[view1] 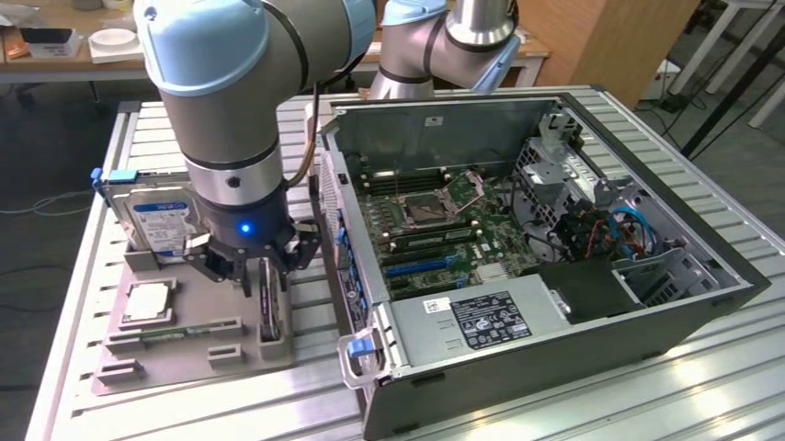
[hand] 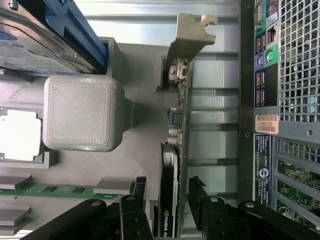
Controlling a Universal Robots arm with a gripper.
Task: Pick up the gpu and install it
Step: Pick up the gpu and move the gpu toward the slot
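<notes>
Closest to my wrist camera, the jaws stand spread, one finger on each side of the gpu (hand: 172,210), with a clear gap on at least one side, so nothing is pinched. The card stands on its edge in a slot of the grey holder (view1: 172,367), and its pale metal bracket (hand: 189,37) is at the end away from the jaws. In the exterior view the arm (view1: 233,119) reaches straight down over that slot.

Further along the same holder I see a green memory strip (hand: 55,190) lying flat, then a square processor chip (view1: 145,301), then a hard drive (view1: 160,220) with a blue-and-white label, standing upright.

Just beside the holder, on the exterior view's right, the computer case (view1: 576,340) lies open with its motherboard (view1: 448,220) exposed. Everything rests on a slatted metal tabletop (view1: 687,395).
</notes>
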